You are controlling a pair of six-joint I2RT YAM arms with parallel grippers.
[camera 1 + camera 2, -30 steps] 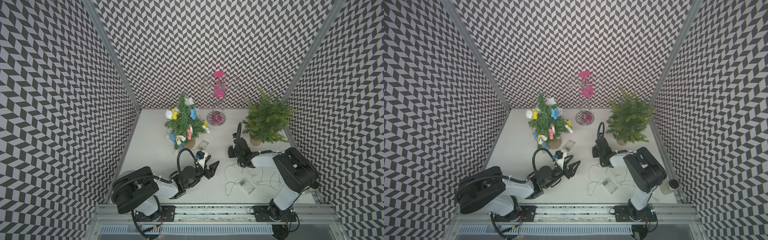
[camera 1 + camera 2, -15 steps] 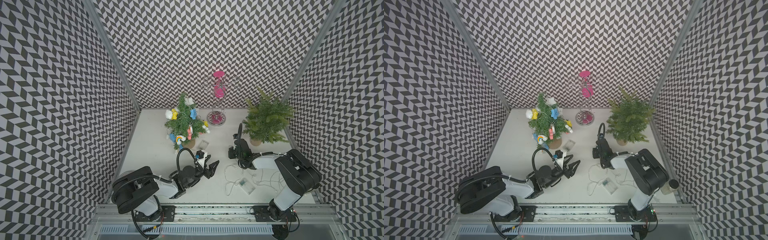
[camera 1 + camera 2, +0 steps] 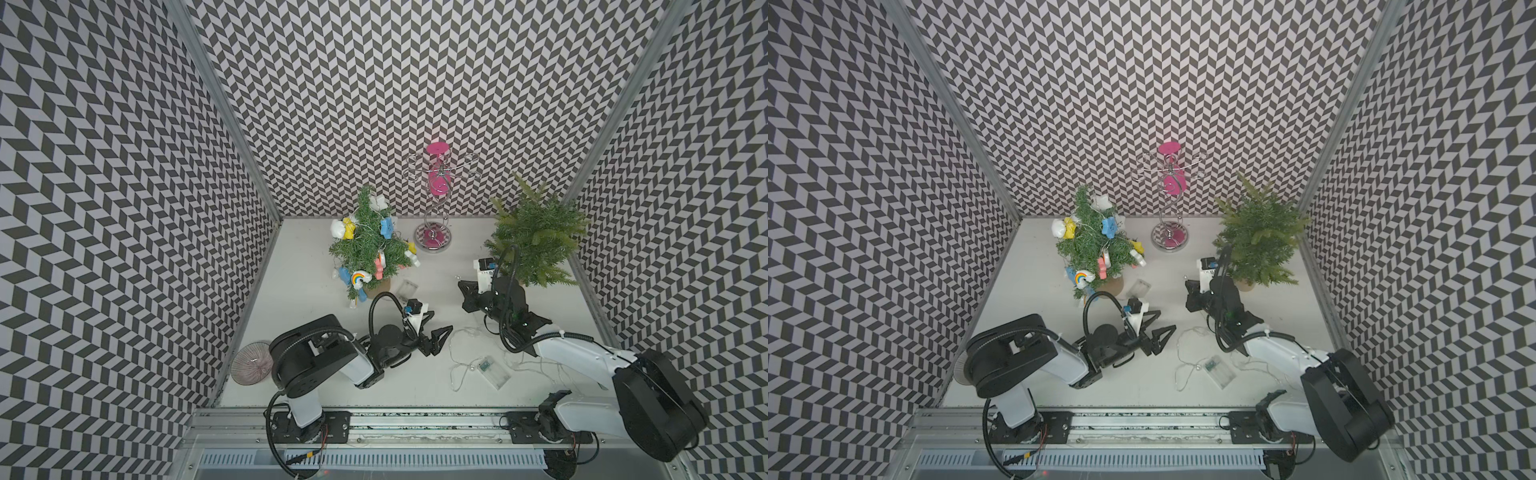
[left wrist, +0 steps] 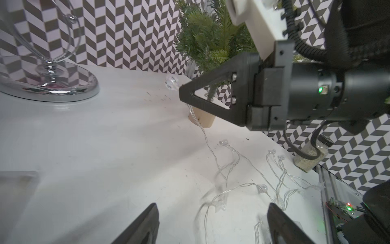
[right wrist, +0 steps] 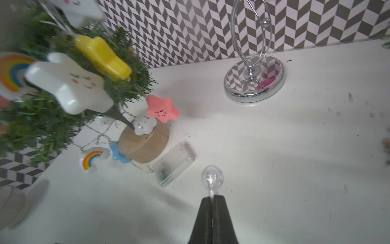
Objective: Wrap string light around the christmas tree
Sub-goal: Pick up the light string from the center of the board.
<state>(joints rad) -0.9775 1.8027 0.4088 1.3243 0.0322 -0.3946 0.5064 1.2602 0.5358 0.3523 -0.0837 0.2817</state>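
A bare green christmas tree (image 3: 536,232) (image 3: 1258,232) stands on a wooden base (image 4: 201,118) at the back right. The string light (image 3: 453,349) (image 3: 1183,345) (image 4: 232,152), thin wire with clear bulbs, lies tangled at the front centre beside its clear battery box (image 3: 492,371) (image 3: 1219,370). My right gripper (image 3: 460,284) (image 3: 1187,284) (image 4: 181,88) (image 5: 212,197) is shut on the wire just behind a clear bulb (image 5: 211,178) (image 4: 171,82), held above the table left of the tree. My left gripper (image 3: 436,326) (image 3: 1160,322) (image 4: 213,205) stands open and empty over the tangle.
A second tree (image 3: 370,249) (image 3: 1096,245) (image 5: 52,84) hung with coloured star and rainbow lights stands back left, a clear box (image 3: 406,288) (image 5: 173,164) by its base. A chrome stand (image 3: 434,241) (image 3: 1169,239) (image 4: 48,84) (image 5: 253,84) is at the back centre. A jar (image 4: 310,156) sits far right, a striped bowl (image 3: 251,368) front left.
My right jaws have closed onto the string light. My left jaws have spread wider. My right arm has risen; my left arm has shifted a little to the right.
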